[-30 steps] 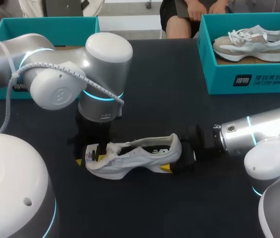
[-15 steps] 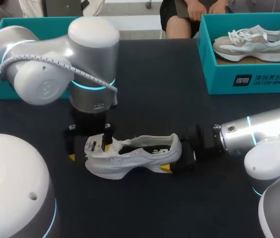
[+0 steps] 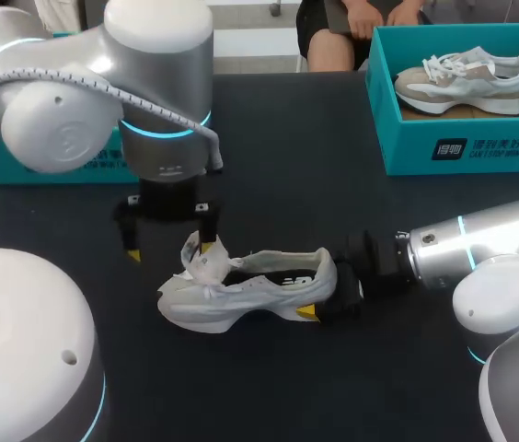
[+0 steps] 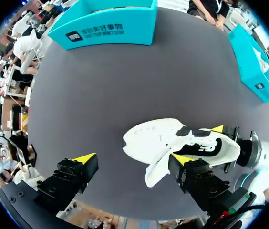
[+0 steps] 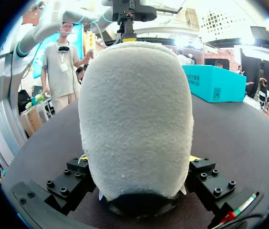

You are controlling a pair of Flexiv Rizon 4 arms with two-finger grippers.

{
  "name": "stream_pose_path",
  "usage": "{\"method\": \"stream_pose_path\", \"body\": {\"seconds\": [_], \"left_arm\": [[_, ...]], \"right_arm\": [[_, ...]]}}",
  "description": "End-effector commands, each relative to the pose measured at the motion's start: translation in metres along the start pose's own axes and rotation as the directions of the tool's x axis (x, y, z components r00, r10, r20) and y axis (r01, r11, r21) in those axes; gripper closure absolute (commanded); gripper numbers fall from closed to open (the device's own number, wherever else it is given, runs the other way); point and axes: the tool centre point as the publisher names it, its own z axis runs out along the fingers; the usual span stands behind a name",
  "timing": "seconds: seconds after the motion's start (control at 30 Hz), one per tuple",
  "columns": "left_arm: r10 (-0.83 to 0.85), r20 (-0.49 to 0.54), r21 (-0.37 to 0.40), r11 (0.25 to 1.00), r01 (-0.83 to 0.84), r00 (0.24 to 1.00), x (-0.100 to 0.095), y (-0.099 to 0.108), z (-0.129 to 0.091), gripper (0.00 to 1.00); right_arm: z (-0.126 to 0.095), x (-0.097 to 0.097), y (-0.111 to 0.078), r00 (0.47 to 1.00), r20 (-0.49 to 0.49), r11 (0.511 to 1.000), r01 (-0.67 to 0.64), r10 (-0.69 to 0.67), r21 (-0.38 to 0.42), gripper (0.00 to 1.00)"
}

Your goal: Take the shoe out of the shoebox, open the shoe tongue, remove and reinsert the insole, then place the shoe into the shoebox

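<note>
A white shoe [image 3: 250, 290] lies on its sole on the dark table, toe to the left. Its tongue [image 3: 197, 259] stands pulled up and crumpled over the laces. My left gripper [image 3: 169, 247] hovers open just above and behind the toe, with one yellow tip beside the tongue and nothing held. In the left wrist view the shoe [image 4: 149, 138] lies ahead of the open left gripper [image 4: 133, 160] and the tongue [image 4: 157, 168] hangs loose. My right gripper [image 3: 326, 299] is shut on the shoe's heel. That grey heel [image 5: 134, 109] fills the right wrist view between the fingers [image 5: 72, 174].
A teal shoebox [image 3: 467, 152] at the back right holds another pale shoe [image 3: 462, 78]. A second teal shoebox [image 3: 20, 152] stands at the back left, partly hidden by my left arm. Bare dark table [image 3: 296, 166] lies between the boxes.
My left gripper let go of the tongue, opened wide, and rose back and to the left. The tongue now stands up. The right gripper and the shoe stayed put.
</note>
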Motion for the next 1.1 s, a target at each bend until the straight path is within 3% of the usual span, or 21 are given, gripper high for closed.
{"method": "stream_pose_path", "body": {"seconds": [0.03,0.2,0.33,0.5,0.7,0.9,0.97,1.0,1.03,1.1], "left_arm": [[0.178,-0.025,0.073,0.982,-0.176,0.984,0.007,0.002,-0.023,0.0],[0.459,-0.096,0.16,0.883,-0.442,0.883,0.023,-0.002,-0.054,0.0],[0.662,-0.14,0.167,0.749,-0.641,0.736,0.037,-0.001,-0.078,0.0],[0.878,-0.115,0.143,0.478,-0.867,0.465,0.059,0.012,-0.1,0.0],[0.991,-0.135,0.139,0.041,-0.989,0.022,0.067,0.036,-0.12,0.0],[0.968,-0.12,0.166,-0.199,-0.966,-0.22,0.067,0.045,-0.13,0.02],[0.949,-0.131,0.184,-0.262,-0.947,-0.288,0.066,0.046,-0.133,0.64],[0.945,-0.141,0.194,-0.267,-0.944,-0.296,0.066,0.045,-0.135,0.82],[0.94,-0.141,0.198,-0.281,-0.939,-0.311,0.066,0.045,-0.136,0.76],[0.94,-0.175,0.195,-0.26,-0.946,-0.294,0.069,0.046,-0.138,1.0]], "right_arm": [[0.004,-0.002,-0.004,1.0,0.002,1.0,0.0,0.0,0.004,1.0],[0.004,-0.002,-0.004,1.0,0.002,1.0,0.0,0.0,0.004,1.0],[0.004,-0.002,-0.004,1.0,0.002,1.0,0.0,0.0,0.004,1.0],[0.004,-0.002,-0.004,1.0,0.002,1.0,0.0,0.0,0.004,1.0],[0.004,-0.002,-0.004,1.0,0.002,1.0,0.0,0.0,0.004,1.0],[0.004,-0.002,-0.004,1.0,0.002,1.0,0.0,0.0,0.004,1.0],[0.004,-0.002,-0.004,1.0,0.002,1.0,0.0,0.0,0.004,1.0],[0.004,-0.002,-0.004,1.0,0.002,1.0,0.0,0.0,0.004,1.0],[0.004,-0.002,-0.004,1.0,0.002,1.0,0.0,0.0,0.004,1.0],[0.004,-0.002,-0.004,1.0,0.002,1.0,0.0,0.0,0.004,1.0]]}}
